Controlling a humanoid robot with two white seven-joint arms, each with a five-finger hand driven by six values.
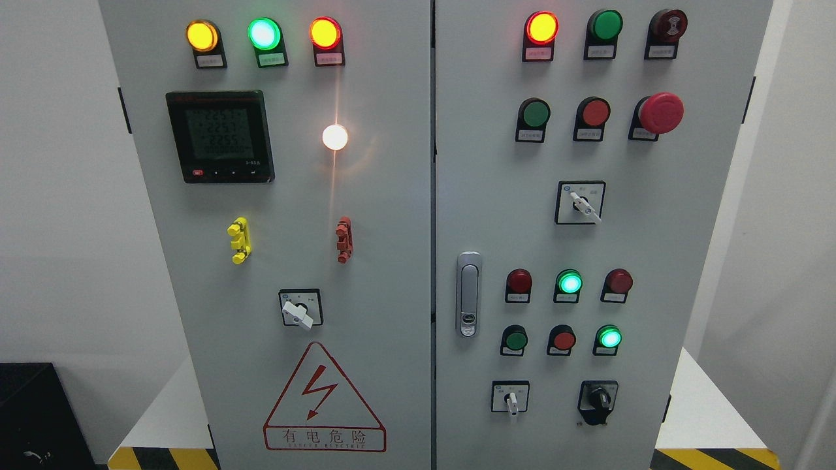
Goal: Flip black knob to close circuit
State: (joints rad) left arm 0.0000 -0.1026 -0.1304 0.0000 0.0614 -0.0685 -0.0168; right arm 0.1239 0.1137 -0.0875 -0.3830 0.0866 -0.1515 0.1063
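At far left, low in the head view, a dark boxy object (29,414) sits against the pale wall, beside a yellow-and-black striped floor marking (163,459). Neither robot hand shows anywhere, so whether the fingers are spread or curled cannot be told.

Next comes the grey painted metal cabinet's left door (385,274), smooth and matte. Along its top glow three round indicator lamps (262,34), amber, green and orange-red. Below sit a black square digital meter (219,136) with a dim greenish screen, a bright white round lamp (335,137), a yellow plastic terminal block (239,240), a red plastic terminal block (343,239) and a white-handled rotary switch (300,313) on a square plate. A red triangular lightning warning sign (322,399) fills the lower part.

Right of the centre seam, a silver oblong door latch (468,294) stands upright on the right door (686,261). Rows of round red and green push buttons follow, with a large red mushroom-shaped emergency stop button (660,113) near the top right. The black rotary knob (596,399) is at the lower right, just right of a small white-levered selector switch (511,398); nothing blocks it.
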